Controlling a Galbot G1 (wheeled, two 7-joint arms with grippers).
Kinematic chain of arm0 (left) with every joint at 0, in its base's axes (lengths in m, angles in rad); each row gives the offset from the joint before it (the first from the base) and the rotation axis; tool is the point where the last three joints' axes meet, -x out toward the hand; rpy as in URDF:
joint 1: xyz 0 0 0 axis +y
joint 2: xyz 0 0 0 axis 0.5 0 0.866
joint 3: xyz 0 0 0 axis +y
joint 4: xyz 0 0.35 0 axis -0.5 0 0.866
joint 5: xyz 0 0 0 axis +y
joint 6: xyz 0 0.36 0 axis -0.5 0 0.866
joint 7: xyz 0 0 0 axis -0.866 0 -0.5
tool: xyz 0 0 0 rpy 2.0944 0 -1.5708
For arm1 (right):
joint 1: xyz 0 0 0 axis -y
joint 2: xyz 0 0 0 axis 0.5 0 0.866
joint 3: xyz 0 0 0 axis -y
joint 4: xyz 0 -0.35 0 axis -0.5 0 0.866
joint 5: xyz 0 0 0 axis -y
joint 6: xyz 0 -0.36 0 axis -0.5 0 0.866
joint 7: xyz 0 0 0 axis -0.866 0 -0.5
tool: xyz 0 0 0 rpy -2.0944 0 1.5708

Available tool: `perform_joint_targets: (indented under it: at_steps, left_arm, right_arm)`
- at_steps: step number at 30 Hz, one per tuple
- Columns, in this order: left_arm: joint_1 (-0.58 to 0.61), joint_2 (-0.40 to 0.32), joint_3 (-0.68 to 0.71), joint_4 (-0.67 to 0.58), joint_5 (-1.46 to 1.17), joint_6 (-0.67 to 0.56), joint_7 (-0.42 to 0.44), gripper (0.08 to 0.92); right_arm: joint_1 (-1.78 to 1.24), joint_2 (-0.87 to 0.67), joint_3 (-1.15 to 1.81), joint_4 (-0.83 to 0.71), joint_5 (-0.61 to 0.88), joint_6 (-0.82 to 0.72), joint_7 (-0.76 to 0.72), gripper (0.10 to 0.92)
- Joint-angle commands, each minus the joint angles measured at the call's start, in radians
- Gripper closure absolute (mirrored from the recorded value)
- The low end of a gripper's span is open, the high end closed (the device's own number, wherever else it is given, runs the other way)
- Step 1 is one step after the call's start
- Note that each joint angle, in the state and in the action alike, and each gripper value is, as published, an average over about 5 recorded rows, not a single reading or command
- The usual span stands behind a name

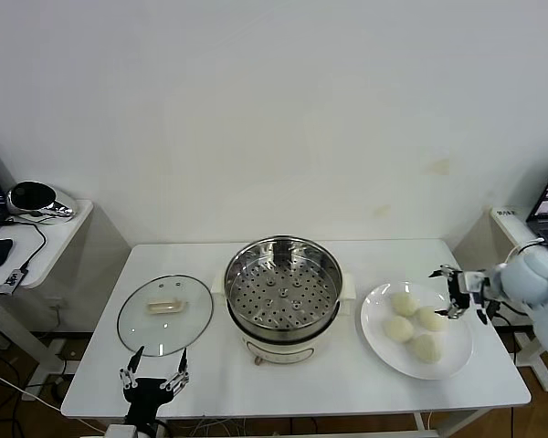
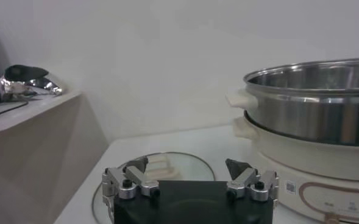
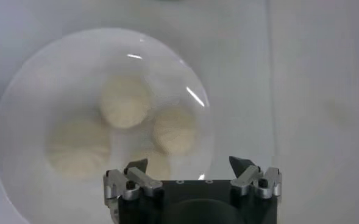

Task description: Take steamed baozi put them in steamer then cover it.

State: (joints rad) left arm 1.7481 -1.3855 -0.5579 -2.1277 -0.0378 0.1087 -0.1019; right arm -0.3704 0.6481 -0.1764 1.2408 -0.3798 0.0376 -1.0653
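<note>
a white table (image 1: 347,383) stands against a plain white wall, with a side shelf at far left; the left gripper (image 1: 153,376) waits at the near edge, fingers wide. on the table lie the cover (image 1: 164,315) — flat, its handle's long axis running left-right — then the steamer (image 1: 283,285), upright and uncovered, then the white plate (image 1: 376,339) holding four steamed baozi (image 1: 404,304). the right gripper (image 1: 457,292) hovers over the plate's right side, fingers spread wide, empty.

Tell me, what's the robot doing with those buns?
It is getting ready to steam them. Four buns sit on a plate on the robot's right, and the right hand, open and empty, hovers over the plate's far edge. The steamer in the middle has nothing in it yet. Its lid lies flat on the table to the left, with the open left hand waiting near it.
</note>
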Motion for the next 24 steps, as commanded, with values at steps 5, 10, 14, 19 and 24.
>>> perform_joint_targets:
  at_steps: [5,10,14,19,24]
  left_arm:
    - [0.003,-0.003,-0.005,-0.002,0.004,0.002,0.002,0.177]
    - [0.004,-0.003,-0.007,-0.004,0.004,0.001,0.003,0.177]
    - [0.003,-0.001,-0.008,-0.004,0.003,0.001,0.004,0.177]
    - [0.005,-0.001,-0.009,-0.004,0.003,0.001,0.005,0.177]
    - [0.004,-0.002,-0.008,-0.004,0.003,0.001,0.006,0.177]
  right_arm:
    - [0.225,0.183,-0.262,-0.277,-0.077,0.101,-0.052,0.203]
    - [0.223,0.213,-0.260,-0.321,-0.121,0.103,-0.044,0.203]
    - [0.222,0.228,-0.253,-0.350,-0.143,0.100,-0.036,0.203]
    - [0.218,0.233,-0.251,-0.361,-0.143,0.092,-0.041,0.206]
    - [0.218,0.235,-0.253,-0.359,-0.135,0.083,-0.051,0.293]
